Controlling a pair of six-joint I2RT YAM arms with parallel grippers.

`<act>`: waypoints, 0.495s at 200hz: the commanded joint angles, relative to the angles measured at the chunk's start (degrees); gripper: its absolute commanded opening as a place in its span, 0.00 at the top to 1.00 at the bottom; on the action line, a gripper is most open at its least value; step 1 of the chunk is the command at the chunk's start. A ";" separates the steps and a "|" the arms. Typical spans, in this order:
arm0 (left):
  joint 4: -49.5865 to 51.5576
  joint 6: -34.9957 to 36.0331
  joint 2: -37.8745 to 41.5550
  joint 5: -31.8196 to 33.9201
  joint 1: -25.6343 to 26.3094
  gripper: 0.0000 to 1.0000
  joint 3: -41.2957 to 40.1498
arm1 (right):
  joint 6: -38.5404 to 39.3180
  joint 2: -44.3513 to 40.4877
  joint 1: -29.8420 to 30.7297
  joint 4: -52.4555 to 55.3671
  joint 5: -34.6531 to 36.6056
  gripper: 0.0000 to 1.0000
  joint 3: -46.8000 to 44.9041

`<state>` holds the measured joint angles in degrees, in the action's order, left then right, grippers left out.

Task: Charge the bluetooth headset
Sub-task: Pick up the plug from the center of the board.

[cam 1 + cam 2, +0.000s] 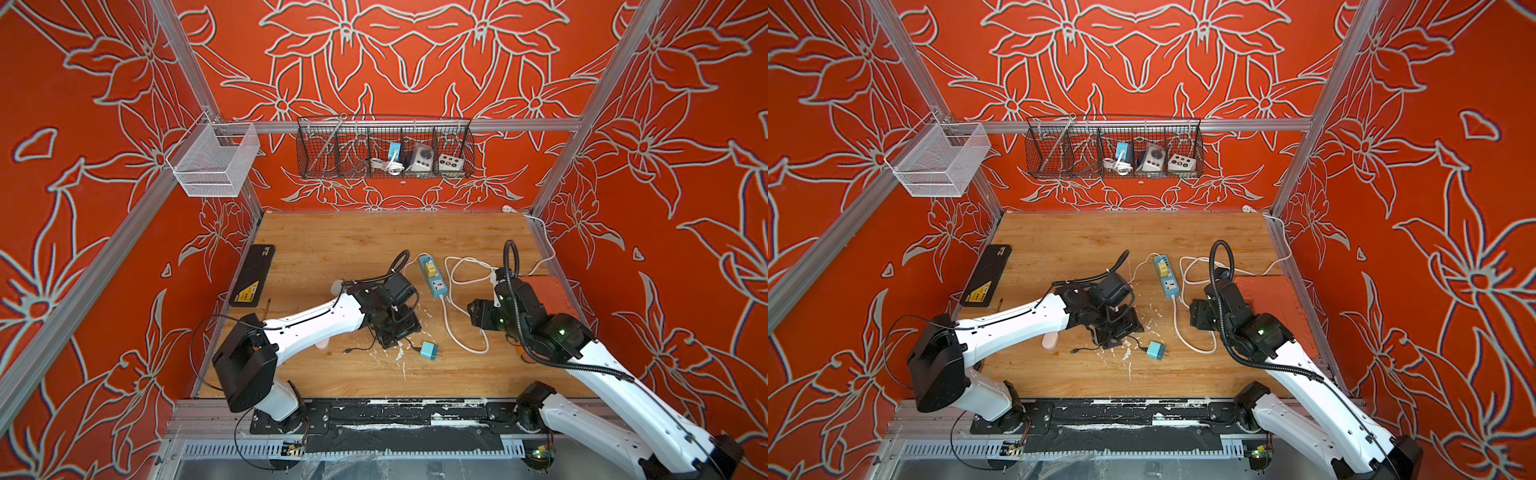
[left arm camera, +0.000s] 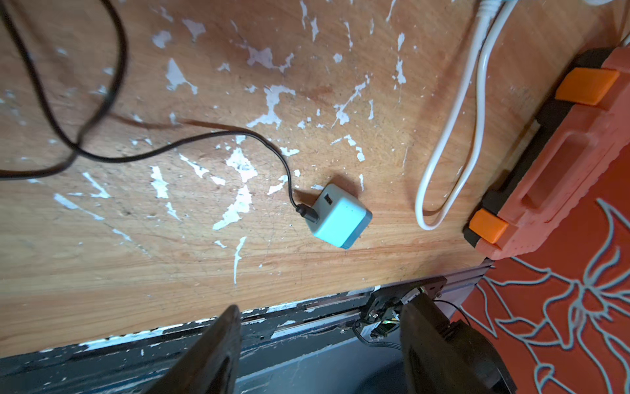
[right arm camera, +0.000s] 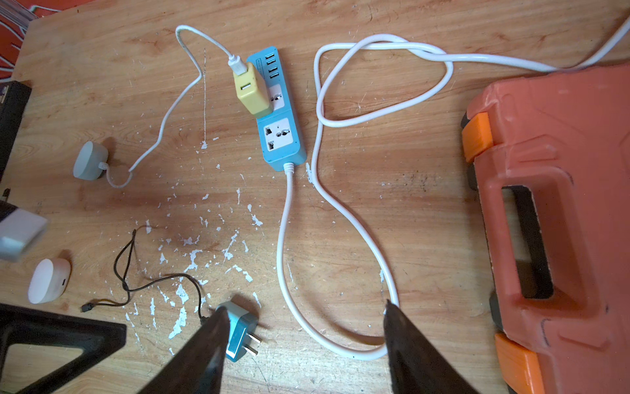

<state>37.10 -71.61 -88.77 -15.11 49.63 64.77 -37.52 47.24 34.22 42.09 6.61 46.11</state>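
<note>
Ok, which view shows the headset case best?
Right wrist view: the headset case shows whole, with its port visible. In both top views the left arm partly covers it, leaving a small pink bit. The left wrist view misses it.

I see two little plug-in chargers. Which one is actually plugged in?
The yellow charger, seated in the blue power strip with a white cable attached. The pale blue charger lies loose on the table, prongs bare, trailing a thin black cable.

Bright even light, soft shadows; nearby black cable (image 2: 121, 58) blurred.
</note>
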 commanded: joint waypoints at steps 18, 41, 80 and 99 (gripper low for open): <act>1.66 2.27 -6.28 -0.80 2.62 0.29 4.37 | -0.32 -1.03 -1.55 0.88 -1.58 0.28 -0.96; 0.01 0.11 -9.22 -3.39 3.34 0.28 4.35 | -0.25 -1.38 -2.24 0.89 -1.68 0.28 -1.18; -4.10 -6.99 -13.37 -6.24 5.28 0.25 3.78 | -0.19 -2.26 -2.76 0.20 -2.37 0.28 -1.93; -3.63 -9.67 -13.92 -3.74 6.58 0.24 5.38 | -0.02 -2.59 -2.88 0.01 -2.66 0.28 -2.23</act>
<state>33.82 -76.01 -101.89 -19.77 54.57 68.38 -37.43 45.56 31.77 42.02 4.62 44.84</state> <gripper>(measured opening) 0.753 0.722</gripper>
